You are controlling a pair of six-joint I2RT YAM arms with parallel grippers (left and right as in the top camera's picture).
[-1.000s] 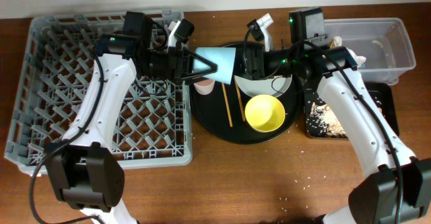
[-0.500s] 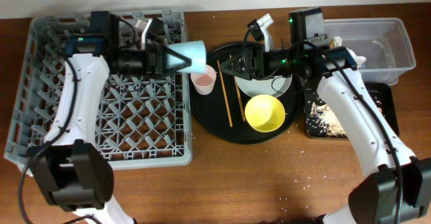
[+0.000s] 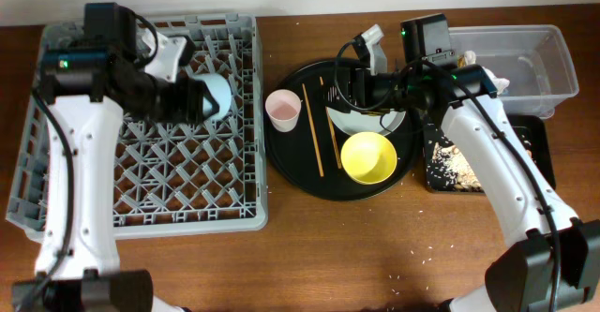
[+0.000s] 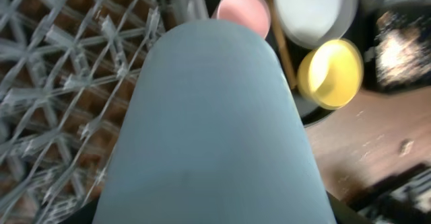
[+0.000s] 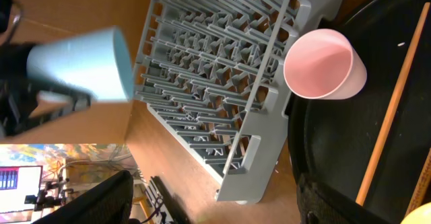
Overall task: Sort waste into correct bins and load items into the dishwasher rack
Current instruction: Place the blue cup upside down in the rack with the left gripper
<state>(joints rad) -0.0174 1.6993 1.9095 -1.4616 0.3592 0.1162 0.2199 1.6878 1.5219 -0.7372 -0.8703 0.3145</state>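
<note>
L gripper (image 3: 201,99) clamps smooth tapered lt-blue cup (image 4: 215,116) over grey lattice rack (image 3: 56,162) w/ pegs. R gripper (image 3: 347,85) fingers spread, empty, above glossy round tray (image 3: 298,162), nr pink cup (image 5: 324,64).

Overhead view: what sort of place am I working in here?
Probably a lab bench staged as a dish-clearing station, not a real kitchen: a dishwasher rack sits straight on a wooden table, beside a round black tray holding a yellow bowl, with a clear tub for waste.

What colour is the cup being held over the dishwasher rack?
Light blue. The cup shows best in the left wrist view, which it nearly fills.
</note>
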